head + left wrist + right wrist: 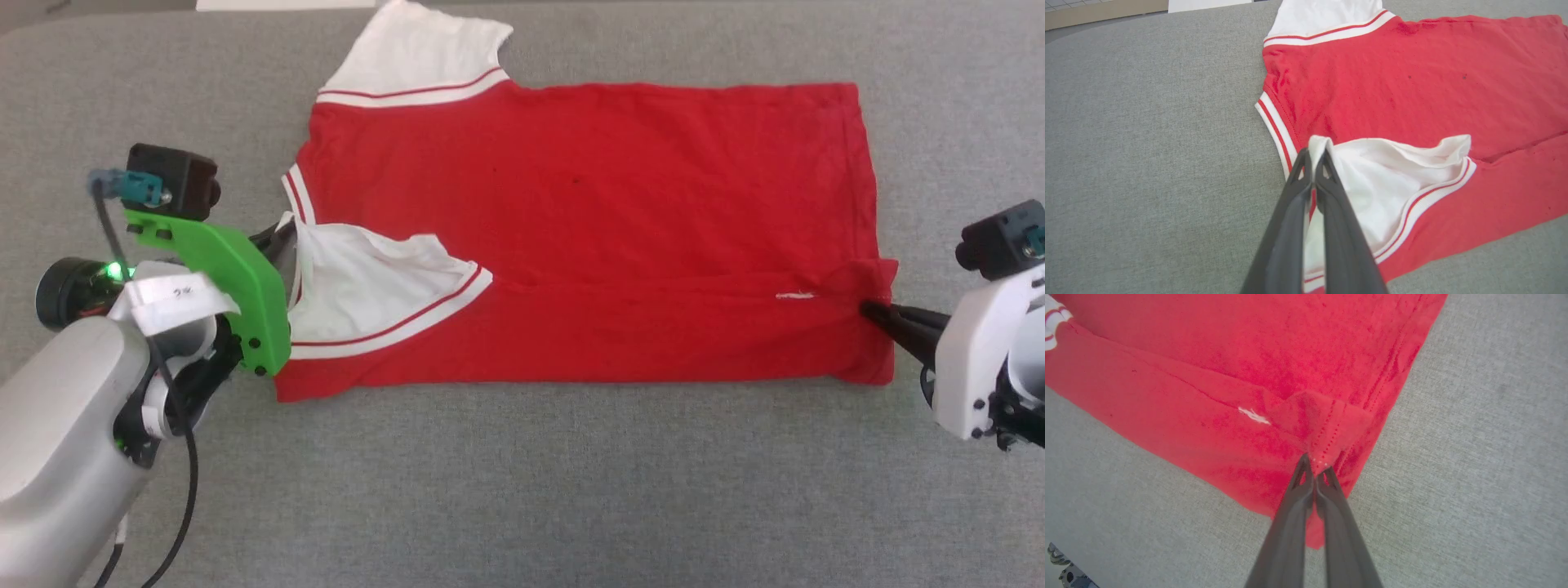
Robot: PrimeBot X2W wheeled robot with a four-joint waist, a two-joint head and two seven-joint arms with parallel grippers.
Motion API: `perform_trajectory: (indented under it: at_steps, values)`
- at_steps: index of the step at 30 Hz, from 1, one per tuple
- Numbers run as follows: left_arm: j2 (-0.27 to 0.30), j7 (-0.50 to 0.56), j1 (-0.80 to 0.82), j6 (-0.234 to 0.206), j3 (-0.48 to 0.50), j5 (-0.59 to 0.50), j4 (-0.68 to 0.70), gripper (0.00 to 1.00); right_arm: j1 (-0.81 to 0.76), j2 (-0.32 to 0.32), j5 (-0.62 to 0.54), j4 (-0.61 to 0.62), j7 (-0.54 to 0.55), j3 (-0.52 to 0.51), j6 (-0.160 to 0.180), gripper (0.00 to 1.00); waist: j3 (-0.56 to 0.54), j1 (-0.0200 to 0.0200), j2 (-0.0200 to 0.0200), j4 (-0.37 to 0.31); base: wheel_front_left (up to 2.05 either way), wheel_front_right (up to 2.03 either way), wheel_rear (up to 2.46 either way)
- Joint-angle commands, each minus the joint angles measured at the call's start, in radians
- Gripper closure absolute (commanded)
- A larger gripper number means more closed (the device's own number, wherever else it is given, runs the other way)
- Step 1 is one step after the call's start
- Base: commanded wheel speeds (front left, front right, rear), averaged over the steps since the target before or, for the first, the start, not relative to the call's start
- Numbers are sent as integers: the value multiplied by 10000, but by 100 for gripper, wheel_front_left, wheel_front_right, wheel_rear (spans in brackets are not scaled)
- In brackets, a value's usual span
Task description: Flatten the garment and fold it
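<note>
**Head view.** The garment [588, 229], red with white sleeves, lies spread on the grey tabletop [522, 490], collar end to the robot's left and hem [867, 204] to its right. The far sleeve [416, 57] lies flat, pointing away from the robot. The near long edge is folded over onto the red body, so the near sleeve [367, 286] rests crumpled on top of it. A small white mark [794, 296] sits on the folded strip near the hem. The left gripper [284, 231], behind a green bracket [237, 286], meets the garment at the collar end. The right gripper [869, 309] meets it at the hem end, on the folded strip.

**Left wrist view.** The left gripper [1314, 157] has its fingers [1300, 171] drawn together, pinching a raised white edge of the near sleeve [1384, 175]. White cloth shows in the narrow slit between them. The striped collar trim [1276, 126] curves just beside the fingertips.

**Right wrist view.** The right gripper [1315, 473] has its fingers [1301, 475] pressed together on the stitched hem [1331, 428] of the folded strip, which puckers upward at the grip. The white mark [1254, 415] lies near the fingertips, to their left in this view. Bare tabletop [1474, 437] lies beyond the garment's edge.
</note>
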State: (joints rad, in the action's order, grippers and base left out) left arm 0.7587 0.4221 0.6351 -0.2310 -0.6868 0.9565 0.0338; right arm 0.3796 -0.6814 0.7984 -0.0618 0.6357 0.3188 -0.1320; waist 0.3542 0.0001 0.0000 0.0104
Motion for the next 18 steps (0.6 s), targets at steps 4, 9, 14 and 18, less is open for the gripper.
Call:
perform_trajectory:
  at_steps: [4,9,14,18]
  values:
    - [-288,5,545,299,-233,-352,-722,100,433,182,-487,-292,230,-3,13,100,402,-1,0,-32,0,0,0]
    - [-735,-40,872,442,-541,-614,-1600,52,662,339,-923,-672,389,125,13,100,517,-1,0,6,0,0,0]
    - [-1141,-282,1005,509,-715,-774,-2229,0,685,487,-1260,-900,519,142,13,0,227,-1,0,78,0,0,0]
    - [-1295,-560,816,446,-674,-703,-2335,0,498,549,-1346,-782,806,52,13,0,-293,-1,0,120,0,0,0]
